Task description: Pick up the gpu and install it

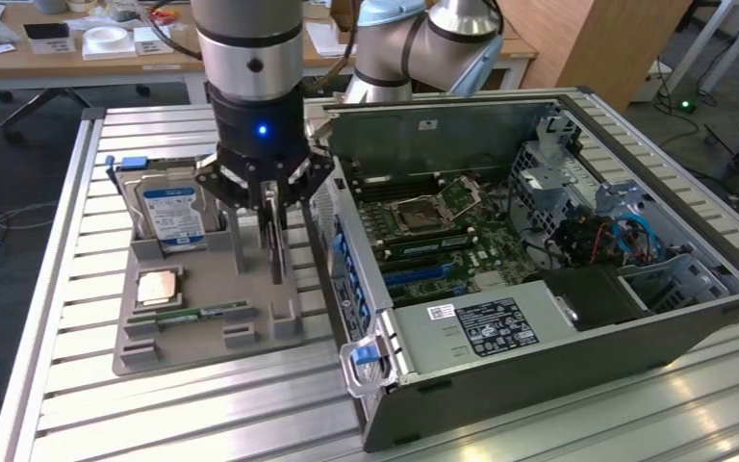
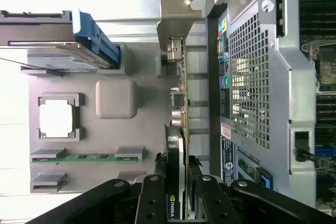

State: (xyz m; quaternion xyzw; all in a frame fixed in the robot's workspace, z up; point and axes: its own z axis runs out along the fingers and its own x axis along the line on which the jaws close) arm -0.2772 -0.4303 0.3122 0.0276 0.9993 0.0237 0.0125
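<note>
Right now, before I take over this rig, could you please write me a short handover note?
Gripper: set around the gpu and clamped on it.
gpu: upright in the gripper, lifted above the gray holder tray, beside the open computer case.
Done: the gpu is lifted out of the tray.
Left: gpu not yet in the case.

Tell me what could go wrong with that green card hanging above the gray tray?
The gpu hangs from the gripper above the gray tray; a crooked insertion might jam it. The hard drive stands close beside it and could get bumped. The computer case wall is near on the other side, so the card might knock it.
</note>
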